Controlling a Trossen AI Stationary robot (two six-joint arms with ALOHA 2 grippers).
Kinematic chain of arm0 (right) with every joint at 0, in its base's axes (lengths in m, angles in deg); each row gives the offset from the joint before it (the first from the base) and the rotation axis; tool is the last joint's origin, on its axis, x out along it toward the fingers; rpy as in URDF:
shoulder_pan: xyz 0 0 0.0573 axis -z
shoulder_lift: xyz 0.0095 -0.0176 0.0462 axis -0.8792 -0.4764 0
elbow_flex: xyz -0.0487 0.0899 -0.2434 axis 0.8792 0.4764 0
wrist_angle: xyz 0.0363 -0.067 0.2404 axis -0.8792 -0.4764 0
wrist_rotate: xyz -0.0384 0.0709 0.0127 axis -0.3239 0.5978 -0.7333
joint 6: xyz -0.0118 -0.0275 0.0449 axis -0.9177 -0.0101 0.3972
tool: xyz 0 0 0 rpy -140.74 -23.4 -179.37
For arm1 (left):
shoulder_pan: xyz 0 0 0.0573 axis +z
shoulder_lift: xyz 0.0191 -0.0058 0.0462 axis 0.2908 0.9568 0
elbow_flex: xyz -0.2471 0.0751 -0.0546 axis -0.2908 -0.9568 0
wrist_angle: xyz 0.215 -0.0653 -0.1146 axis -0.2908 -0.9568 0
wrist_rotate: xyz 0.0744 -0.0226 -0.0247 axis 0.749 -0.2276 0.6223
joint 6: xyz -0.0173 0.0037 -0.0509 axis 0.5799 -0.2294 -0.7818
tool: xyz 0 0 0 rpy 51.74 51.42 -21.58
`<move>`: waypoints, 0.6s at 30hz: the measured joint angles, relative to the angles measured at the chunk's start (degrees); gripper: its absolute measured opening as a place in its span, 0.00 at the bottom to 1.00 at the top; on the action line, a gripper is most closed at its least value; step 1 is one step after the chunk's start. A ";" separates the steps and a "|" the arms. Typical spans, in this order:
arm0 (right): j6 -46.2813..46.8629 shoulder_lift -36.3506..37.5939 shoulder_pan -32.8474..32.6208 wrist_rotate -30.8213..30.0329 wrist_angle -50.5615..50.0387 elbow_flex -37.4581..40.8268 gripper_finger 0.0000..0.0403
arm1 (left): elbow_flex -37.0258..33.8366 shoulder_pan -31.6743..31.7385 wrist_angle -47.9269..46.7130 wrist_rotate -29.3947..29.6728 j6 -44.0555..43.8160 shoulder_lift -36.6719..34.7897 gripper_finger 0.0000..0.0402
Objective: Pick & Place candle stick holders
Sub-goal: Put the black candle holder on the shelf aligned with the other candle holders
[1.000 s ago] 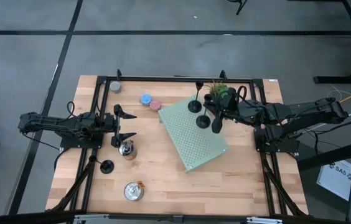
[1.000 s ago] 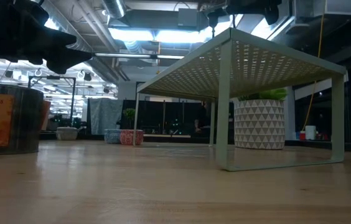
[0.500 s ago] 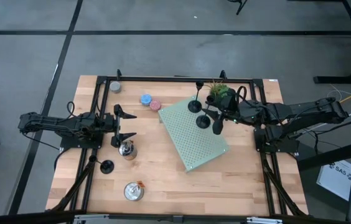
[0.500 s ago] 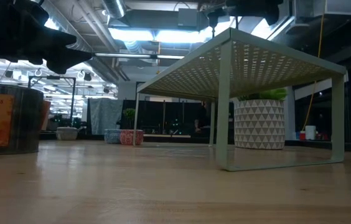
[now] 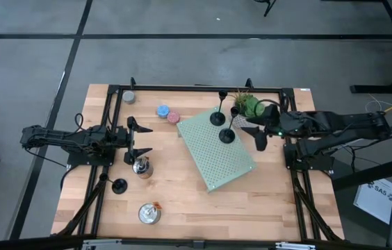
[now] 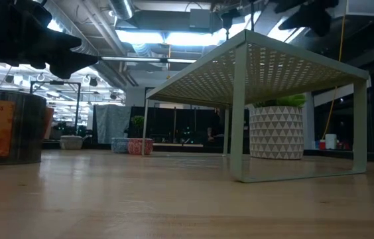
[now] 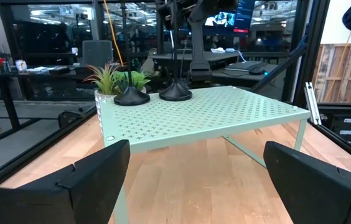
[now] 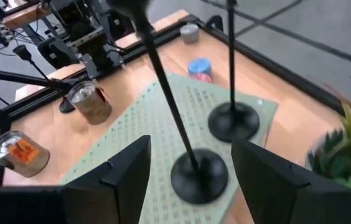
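Two black candle stick holders (image 5: pixel 217 119) (image 5: pixel 227 136) stand upright on their round bases on the far end of the pale green perforated stand (image 5: pixel 217 156). In the right wrist view they show as the nearer holder (image 8: pixel 199 173) and the farther holder (image 8: pixel 233 121). A third holder (image 5: pixel 119 185) stands on the table at the near left. My right gripper (image 5: pixel 254 136) is open just right of the stand, its fingers on either side of the nearer holder's stem line without touching it. My left gripper (image 5: pixel 140 139) waits open at the table's left.
A potted plant (image 5: pixel 247 104) stands just beyond my right gripper. Blue and pink candles (image 5: pixel 167 114) lie left of the stand's far corner. One silver tin (image 5: pixel 142 167) sits by my left gripper, another (image 5: pixel 149 213) near the front edge. Black frame rails (image 5: pixel 196 88) border the table.
My right gripper has opened and let go of the holder nearest it, then drawn back toward the table's right edge. That holder stays upright on the green stand where it was.
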 joint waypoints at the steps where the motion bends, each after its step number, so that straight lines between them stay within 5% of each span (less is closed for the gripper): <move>1: 0.30 0.36 -0.18 0.01 -0.52 0.00 0.56 | -0.02 0.00 0.00 0.01 0.00 0.01 0.92; 18: 3.34 1.50 -6.35 7.53 -4.68 0.00 0.52 | -0.02 0.01 0.00 0.00 0.01 0.00 0.92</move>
